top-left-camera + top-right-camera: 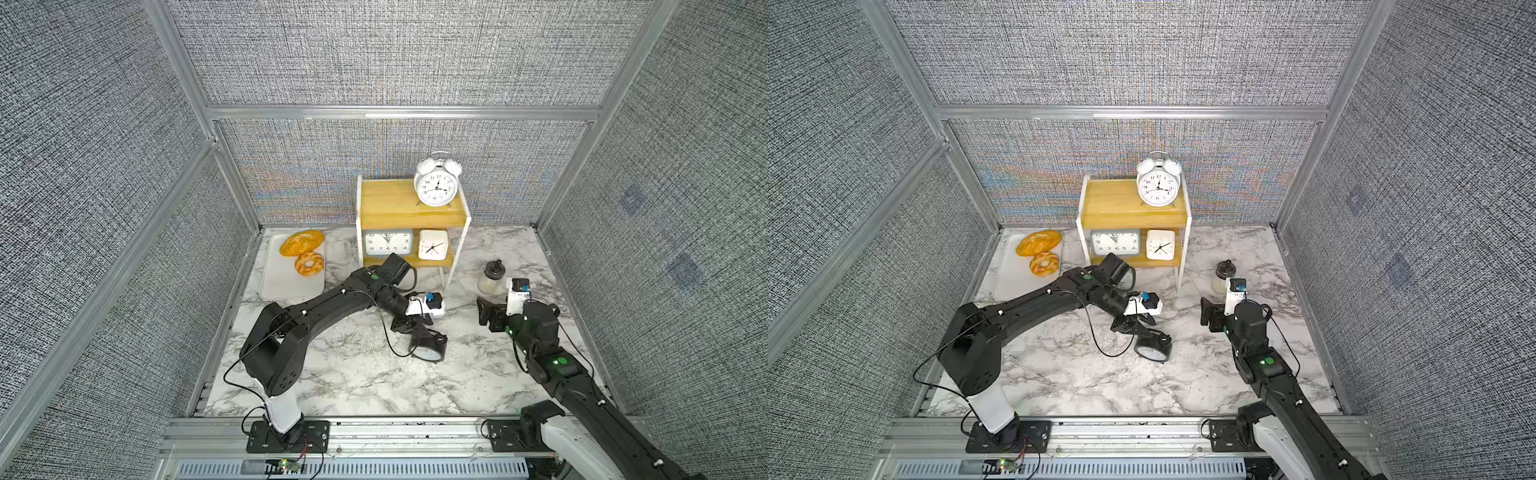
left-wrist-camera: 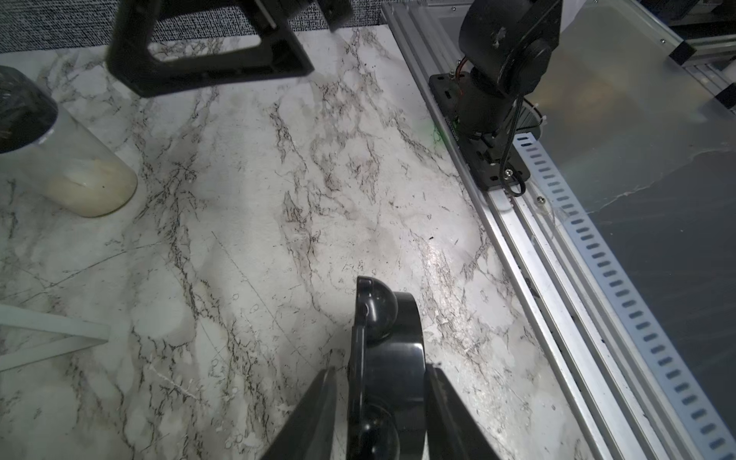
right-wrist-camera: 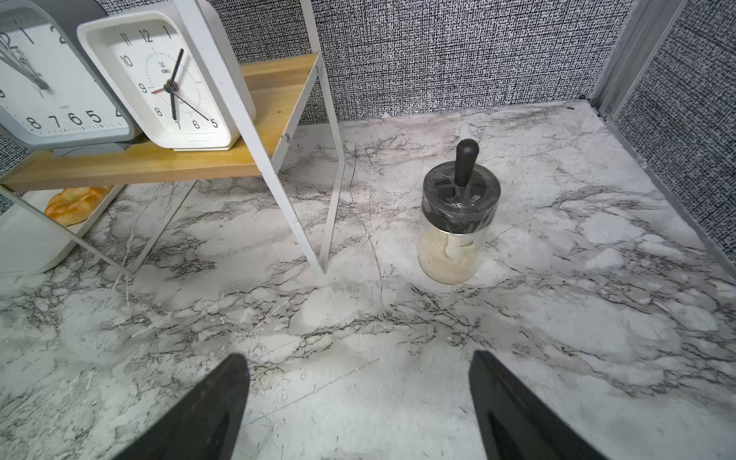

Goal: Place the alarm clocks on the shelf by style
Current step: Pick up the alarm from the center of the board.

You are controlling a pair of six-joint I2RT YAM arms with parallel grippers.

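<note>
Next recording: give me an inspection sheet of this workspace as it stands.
Surface: marble-look table, fine scratches.
Job's things: white bell clock on shelf top; grey-blue clock and square white clock on lower board; black bell clock between left pincer's fingers.
Clutter: tray with two breads; jar.
Grippers: left pincer astride black bell clock, clamp unclear; right pincer open, empty.
Cables: black cable sags beside left arm.
Surroundings: grey fabric walls.

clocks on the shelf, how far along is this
Done: white bell clock on the shelf, top board; grey-blue clock and square clock on the lower board. In hand: left claw straddles the black bell clock, grip not clear. Left: lift it up beside the white one, probably. Right claw is open, holding nothing.
</note>
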